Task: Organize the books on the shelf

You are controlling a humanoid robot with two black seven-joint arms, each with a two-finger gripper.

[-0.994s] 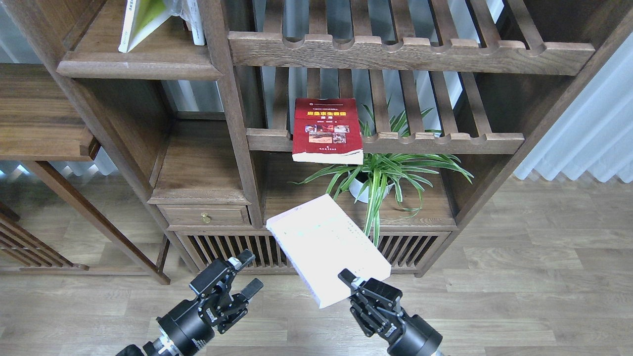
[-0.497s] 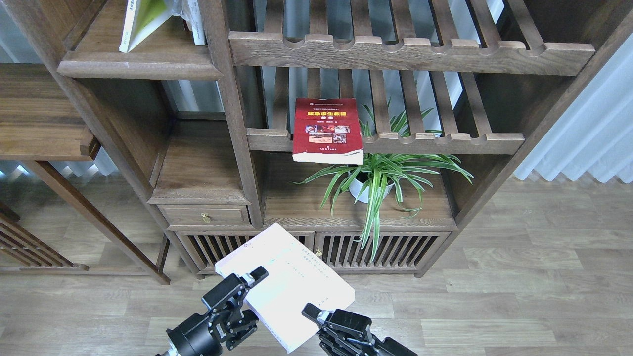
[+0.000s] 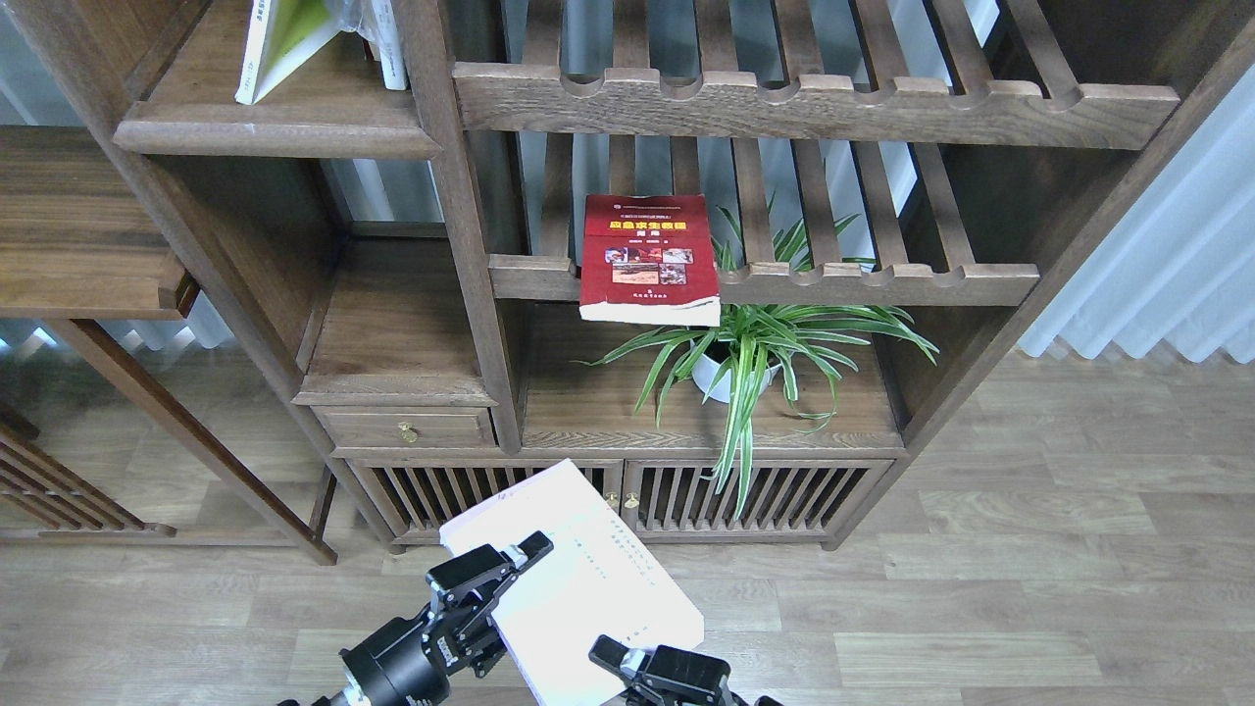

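The pale lilac-white book [image 3: 588,579] is held flat, low in front of the cabinet. My left gripper [image 3: 500,579] clamps its left edge, one finger over the cover. My right gripper [image 3: 620,659] grips its near edge at the bottom of the view, lower finger hidden. The dark red book [image 3: 647,257] lies on a slatted shelf, overhanging the front rail. The yellow-green book [image 3: 279,44] leans on the plank shelf [image 3: 275,126] at the top left.
A potted spider plant [image 3: 755,343] stands on the cabinet top under the red book. A white book [image 3: 389,44] stands beside the yellow-green one against the post. A small drawer [image 3: 407,428] and slatted cabinet doors [image 3: 745,495] lie behind the held book.
The pale book came down and to the left from in front of the plant. My left gripper moved right onto its left edge. My right gripper sank towards the view's bottom edge.
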